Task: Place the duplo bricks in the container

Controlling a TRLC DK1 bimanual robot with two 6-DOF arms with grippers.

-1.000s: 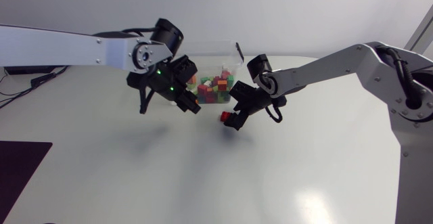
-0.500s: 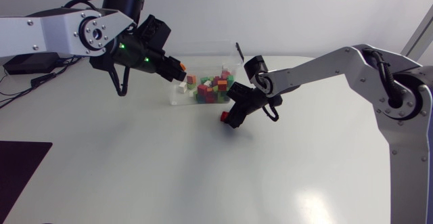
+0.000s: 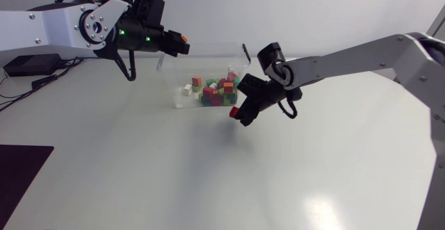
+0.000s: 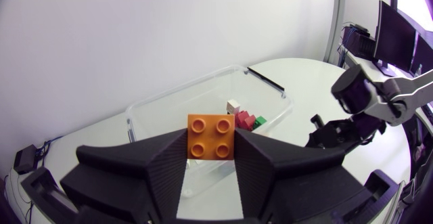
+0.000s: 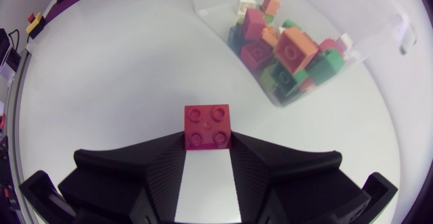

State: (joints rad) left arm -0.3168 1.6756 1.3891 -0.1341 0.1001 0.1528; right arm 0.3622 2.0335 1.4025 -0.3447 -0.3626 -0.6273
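A clear plastic container (image 3: 240,52) stands at the back middle of the table, holding several coloured duplo bricks (image 3: 217,91). My left gripper (image 3: 179,45) hangs above the container's left end, shut on an orange brick (image 4: 211,137). My right gripper (image 3: 240,114) is just in front of the container's right part, a little above the table, shut on a red brick (image 5: 208,127). In the right wrist view the container (image 5: 399,31) with its bricks lies ahead of the fingers. In the left wrist view the container (image 4: 162,97) is ahead and below, and my right gripper (image 4: 331,130) shows beyond it.
A dark mat (image 3: 17,171) lies at the table's front left corner. The white tabletop (image 3: 229,181) stretches wide in front of the container.
My left arm has risen and swung back-left, carrying the orange brick to above the container's left end. My right gripper has shut on the red brick and lifted it slightly.
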